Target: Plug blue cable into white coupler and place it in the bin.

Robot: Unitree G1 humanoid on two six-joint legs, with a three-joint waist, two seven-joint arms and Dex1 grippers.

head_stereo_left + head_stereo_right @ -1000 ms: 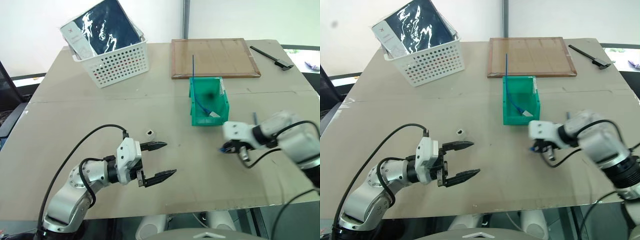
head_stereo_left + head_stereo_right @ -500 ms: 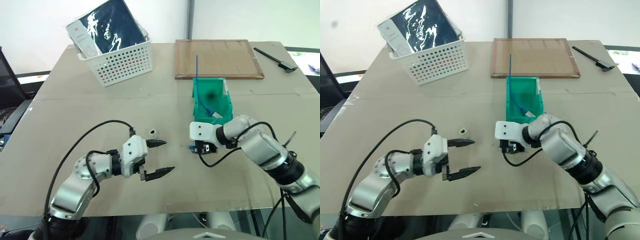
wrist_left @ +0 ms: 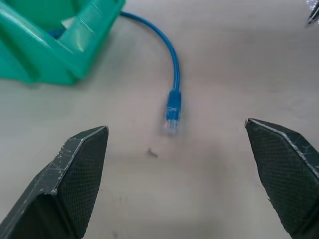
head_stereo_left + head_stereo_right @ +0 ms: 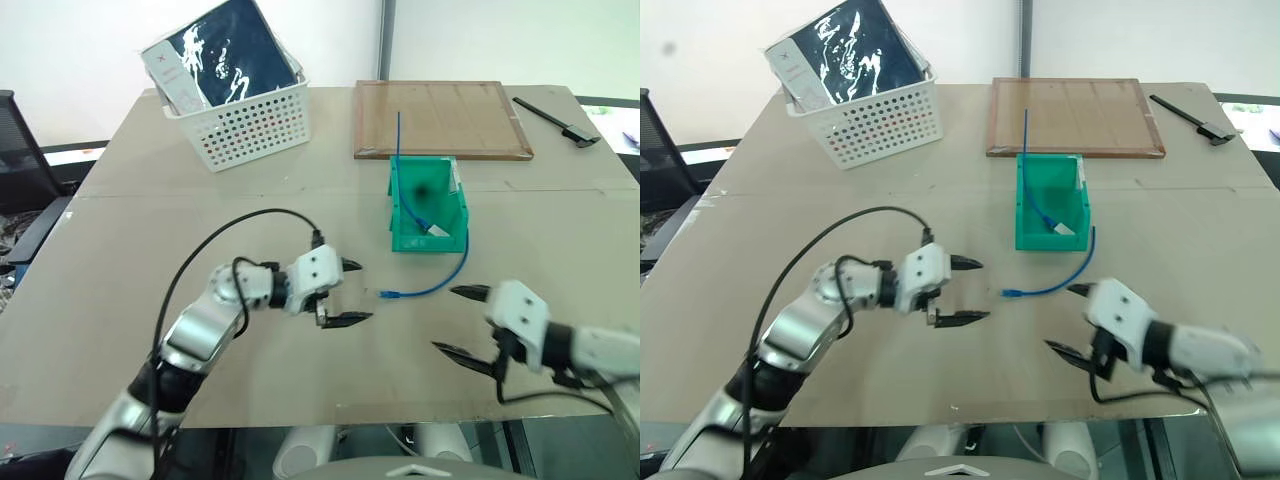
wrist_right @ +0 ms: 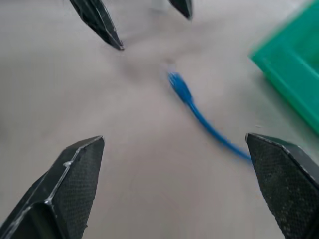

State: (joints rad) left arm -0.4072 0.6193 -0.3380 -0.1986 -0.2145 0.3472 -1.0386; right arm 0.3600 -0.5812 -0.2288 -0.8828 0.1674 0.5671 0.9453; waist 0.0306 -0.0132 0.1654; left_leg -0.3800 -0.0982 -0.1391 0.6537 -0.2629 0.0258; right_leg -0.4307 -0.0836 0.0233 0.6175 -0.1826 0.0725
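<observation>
Both the left claw and right claw gape released, flanking the blue cable lying loose

Head stereo pair overhead, wrist views close, sharing blue cable

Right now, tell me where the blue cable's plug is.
In the head views the blue cable lies on the table, its plug between the two open tools, curving back beside the green bin.

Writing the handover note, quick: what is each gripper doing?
Left gripper: open, holding nothing.
Right gripper: open, holding nothing.
</observation>
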